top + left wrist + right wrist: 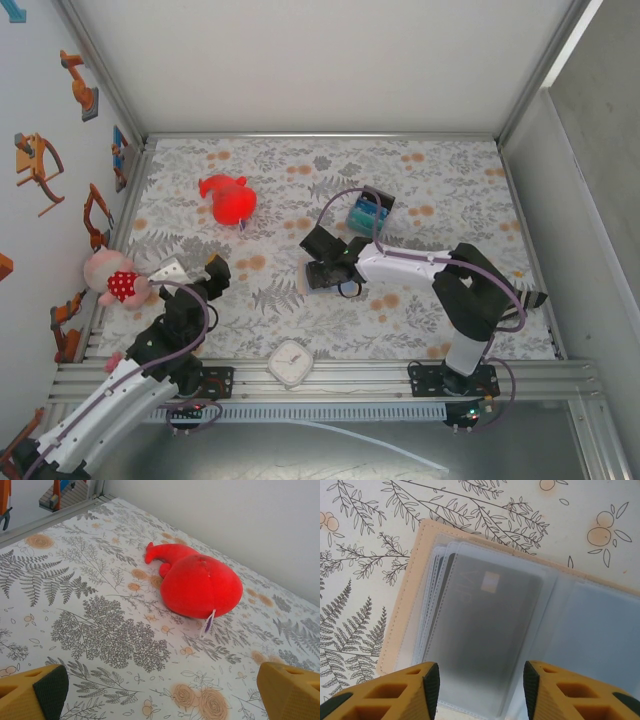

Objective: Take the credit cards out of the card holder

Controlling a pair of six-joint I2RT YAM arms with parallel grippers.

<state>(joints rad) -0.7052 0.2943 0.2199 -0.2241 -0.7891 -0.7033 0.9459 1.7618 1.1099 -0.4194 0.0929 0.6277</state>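
Both pincers stood spread: the left pincer [162,690] idle, the right pincer [477,685] over the open card holder [405,605] on the counter [360,520]. Extraction looked unstarted; next, it needed to nip the sleeved credit card [485,625].

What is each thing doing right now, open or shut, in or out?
Tan card holder: lying open.
Dark credit card: tucked inside the holder, not out yet.
Right arm's yellow fingers: apart, above the holder.
Left arm's yellow fingers: wide apart, empty.
Red plush toy: lying on its side.
White clock: lying face up.
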